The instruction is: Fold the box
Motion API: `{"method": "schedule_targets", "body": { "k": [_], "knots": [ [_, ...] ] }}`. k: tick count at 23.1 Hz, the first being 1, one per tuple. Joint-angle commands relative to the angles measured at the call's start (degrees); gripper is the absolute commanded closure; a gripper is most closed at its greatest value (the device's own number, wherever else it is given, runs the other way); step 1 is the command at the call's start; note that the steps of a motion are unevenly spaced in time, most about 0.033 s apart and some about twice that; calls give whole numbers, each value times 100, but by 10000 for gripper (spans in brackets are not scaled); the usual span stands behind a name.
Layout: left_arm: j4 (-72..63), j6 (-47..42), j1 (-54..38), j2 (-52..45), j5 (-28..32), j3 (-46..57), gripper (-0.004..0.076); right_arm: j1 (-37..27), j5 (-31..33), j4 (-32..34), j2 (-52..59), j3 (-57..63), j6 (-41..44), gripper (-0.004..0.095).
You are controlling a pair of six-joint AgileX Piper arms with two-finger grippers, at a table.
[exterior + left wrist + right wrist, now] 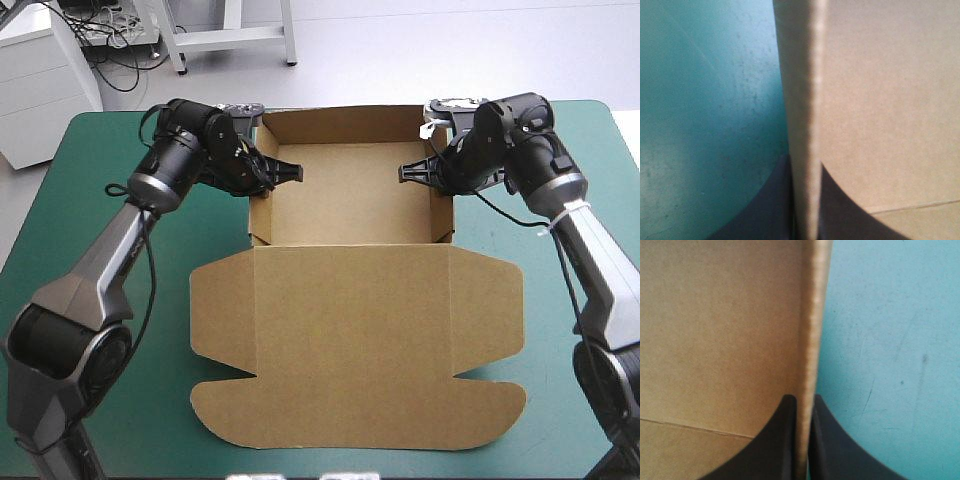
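The brown box point(350, 200) is held up as an open tray above the far middle of the table, walls raised, its lid point(355, 345) lying flat toward the near edge. My left gripper point(272, 173) is shut on the tray's left wall, one finger inside and one outside. In the left wrist view that wall point(805, 100) runs edge-on between the black fingers point(765, 210). My right gripper point(428, 172) is shut on the right wall in the same way. The right wrist view shows the wall point(812, 330) pinched between its fingers point(835, 445).
The teal-green cover point(100, 230) lies bare on both sides of the box. The lid's rounded flaps point(215, 405) reach close to the near table edge.
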State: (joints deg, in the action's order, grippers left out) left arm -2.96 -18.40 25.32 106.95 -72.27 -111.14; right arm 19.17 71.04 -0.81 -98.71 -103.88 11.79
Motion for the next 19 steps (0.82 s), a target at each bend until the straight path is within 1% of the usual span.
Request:
{"method": "schedule_targets", "body": {
  "k": [1, 4, 8, 13, 19],
  "knots": [
    [-357, 84, 51, 113, -209, -271, 756, 26, -50, -203, -18, -217, -152, 916],
    [-303, 84, 51, 406, -209, -271, 756, 17, -50, -166, -274, -217, -318, 916],
    [-387, 55, 51, 665, -209, -271, 756, 17, 42, -166, -603, -217, -333, 916],
    [-197, 41, 51, 774, -209, -271, 756, 17, 32, -205, -919, -219, -356, 916],
    [-329, 41, 51, 778, -209, -271, 756, 17, 32, -241, -1158, -219, -356, 916]
  ]
}}
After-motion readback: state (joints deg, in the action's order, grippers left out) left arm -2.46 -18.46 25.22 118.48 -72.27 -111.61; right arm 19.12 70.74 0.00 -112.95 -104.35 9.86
